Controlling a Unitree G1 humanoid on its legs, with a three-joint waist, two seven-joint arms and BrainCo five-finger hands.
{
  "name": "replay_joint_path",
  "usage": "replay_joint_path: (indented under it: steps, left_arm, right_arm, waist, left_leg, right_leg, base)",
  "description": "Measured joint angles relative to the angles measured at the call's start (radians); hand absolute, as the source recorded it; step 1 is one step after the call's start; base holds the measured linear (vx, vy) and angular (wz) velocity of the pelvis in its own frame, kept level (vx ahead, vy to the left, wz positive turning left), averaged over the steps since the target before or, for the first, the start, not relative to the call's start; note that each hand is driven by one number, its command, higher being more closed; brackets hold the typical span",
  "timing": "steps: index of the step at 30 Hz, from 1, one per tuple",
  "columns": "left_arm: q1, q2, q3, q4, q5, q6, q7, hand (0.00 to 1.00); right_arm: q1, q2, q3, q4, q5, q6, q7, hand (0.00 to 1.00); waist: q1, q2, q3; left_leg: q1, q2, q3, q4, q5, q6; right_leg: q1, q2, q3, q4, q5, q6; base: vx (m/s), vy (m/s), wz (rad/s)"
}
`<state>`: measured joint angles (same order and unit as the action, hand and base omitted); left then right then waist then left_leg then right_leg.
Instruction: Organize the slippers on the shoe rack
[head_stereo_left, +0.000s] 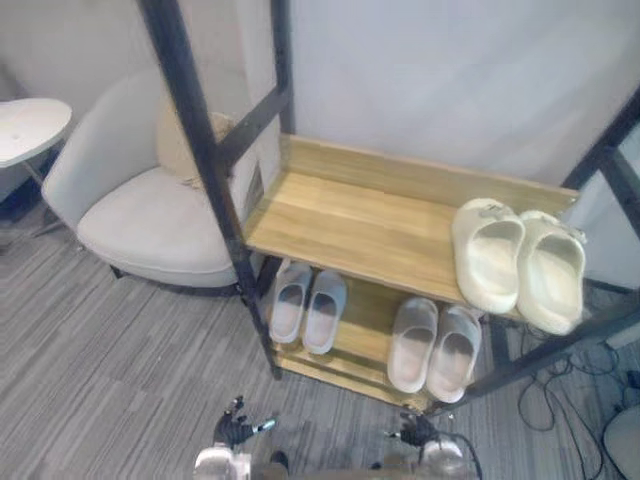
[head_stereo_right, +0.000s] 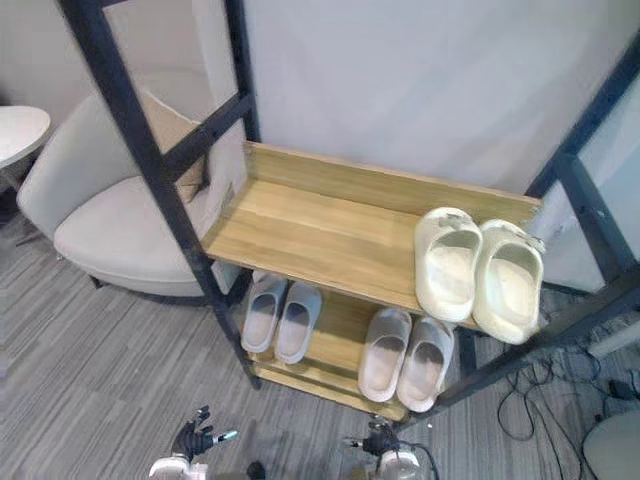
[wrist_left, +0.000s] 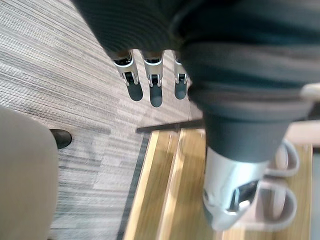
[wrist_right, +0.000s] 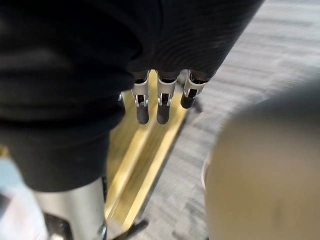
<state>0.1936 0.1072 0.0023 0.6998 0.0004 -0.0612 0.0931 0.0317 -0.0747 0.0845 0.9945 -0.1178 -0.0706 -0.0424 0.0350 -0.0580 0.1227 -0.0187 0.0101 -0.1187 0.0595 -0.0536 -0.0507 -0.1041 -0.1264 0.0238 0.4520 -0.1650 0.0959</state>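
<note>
Grey ribbed carpet is spread beneath a black-framed shoe rack with smooth wooden shelves. Chunky cream slippers are set on its upper shelf, above and beyond the right hand. A pale grey pair and a pinkish pair are lined up on the lower shelf, ahead of both hands. The left hand and the right hand are held straight-fingered and empty.

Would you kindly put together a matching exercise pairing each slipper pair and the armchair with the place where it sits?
Things:
1. cream pair
2. grey pair
3. pinkish pair
4. armchair

Places:
A. lower shelf, right side
B. floor, left of the shoe rack
C. upper shelf, right end
D. lower shelf, left side

Pairs: 1-C, 2-D, 3-A, 4-B
</note>
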Motion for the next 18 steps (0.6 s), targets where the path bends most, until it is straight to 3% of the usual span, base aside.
replay_joint_path:
  steps: [2, 6, 8, 9, 12, 13, 14, 15, 16, 18]
  left_arm:
    - [-0.028, -0.003, -0.002, 0.008, 0.0, 0.0, 0.012, 0.0]
    - [-0.081, -0.029, -0.038, 0.056, 0.0, 0.001, 0.036, 0.0]
    - [-0.082, -0.043, -0.061, 0.064, 0.0, 0.0, 0.038, 0.0]
    - [-0.096, -0.049, -0.082, 0.069, 0.001, 0.0, 0.038, 0.0]
    - [-0.128, -0.062, -0.102, 0.081, 0.023, 0.002, 0.037, 0.0]
    - [-0.13, -0.064, -0.102, 0.082, 0.033, 0.001, 0.037, 0.0]
    - [-0.13, -0.062, -0.102, 0.081, 0.038, -0.001, 0.038, 0.0]
    - [-0.128, -0.06, -0.107, 0.081, 0.039, -0.003, 0.038, 0.0]
    - [-0.136, -0.058, -0.108, 0.092, 0.047, -0.002, 0.038, 0.0]
    - [-0.138, -0.053, -0.099, 0.114, 0.058, 0.001, 0.037, 0.0]
  right_arm:
    - [0.006, -0.008, -0.003, 0.004, 0.001, 0.002, -0.004, 0.0]
    - [-0.042, -0.022, -0.003, 0.003, 0.003, 0.002, -0.017, 0.0]
    - [-0.052, -0.018, -0.005, 0.003, 0.003, 0.002, -0.019, 0.0]
    - [-0.061, -0.011, -0.007, 0.002, 0.003, 0.002, -0.025, 0.0]
    - [-0.084, -0.008, -0.038, -0.002, 0.004, 0.002, -0.044, 0.0]
    - [-0.085, -0.011, -0.042, -0.004, 0.005, 0.003, -0.046, 0.0]
    - [-0.089, -0.017, -0.044, -0.01, 0.005, 0.003, -0.047, 0.0]
    - [-0.068, -0.017, -0.047, -0.045, 0.007, 0.002, -0.047, 0.0]
    - [-0.053, -0.012, -0.047, -0.051, 0.007, -0.002, -0.044, 0.0]
    - [-0.071, -0.003, -0.052, -0.048, 0.008, 0.002, -0.046, 0.0]
  waist:
    - [0.002, -0.023, 0.0]
    - [0.004, 0.063, 0.05]
    - [0.004, 0.069, 0.05]
    - [0.002, 0.068, 0.051]
    - [-0.012, 0.061, 0.06]
    - [-0.014, 0.065, 0.06]
    - [-0.013, 0.064, 0.06]
    - [-0.018, 0.06, 0.057]
    - [-0.03, 0.041, 0.04]
    - [-0.028, 0.046, 0.048]
  left_leg:
    - [-0.043, -0.042, -0.076, 0.005, 0.033, -0.02]
    - [-0.139, -0.036, -0.218, 0.008, 0.082, -0.063]
    - [-0.147, -0.026, -0.202, -0.034, 0.153, -0.06]
    - [-0.154, -0.02, -0.118, -0.082, 0.214, -0.025]
    - [-0.229, 0.031, 0.323, 0.172, 0.028, 0.071]
    - [-0.233, 0.044, 0.399, 0.199, 0.026, 0.076]
    - [-0.236, 0.038, 0.416, 0.204, 0.037, 0.085]
    - [-0.229, -0.004, 0.376, 0.15, 0.07, 0.077]
    - [-0.206, -0.015, 0.38, 0.082, 0.046, 0.086]
    - [-0.203, 0.05, 0.531, 0.283, -0.097, 0.132]
  right_leg:
    - [0.032, -0.013, 0.047, -0.087, -0.059, -0.015]
    - [0.102, 0.009, -0.102, -0.254, -0.055, -0.028]
    - [0.121, 0.011, -0.168, -0.269, -0.047, -0.04]
    - [0.12, 0.004, -0.222, -0.281, -0.034, -0.057]
    - [0.104, -0.012, -0.32, -0.266, -0.032, -0.062]
    - [0.104, -0.01, -0.343, -0.237, -0.034, -0.06]
    - [0.105, -0.006, -0.347, -0.224, -0.041, -0.057]
    - [0.107, -0.01, -0.341, -0.26, -0.061, -0.063]
    - [0.112, -0.037, -0.384, -0.299, -0.047, -0.042]
    - [0.114, -0.064, -0.422, -0.263, -0.035, -0.029]
  base:
    - [0.06, -0.099, 1.37]
    - [-0.01, -0.145, 1.05]
    - [-0.04, -0.166, 1.05]
    - [-0.05, -0.066, 1.07]
    - [-0.02, 0.004, 0.88]
    - [-0.01, 0.007, 0.86]
    - [-0.05, 0.011, 0.95]
    - [-0.09, 0.098, 0.99]
    - [-0.08, 0.128, 0.92]
    - [0.03, 0.146, 0.59]
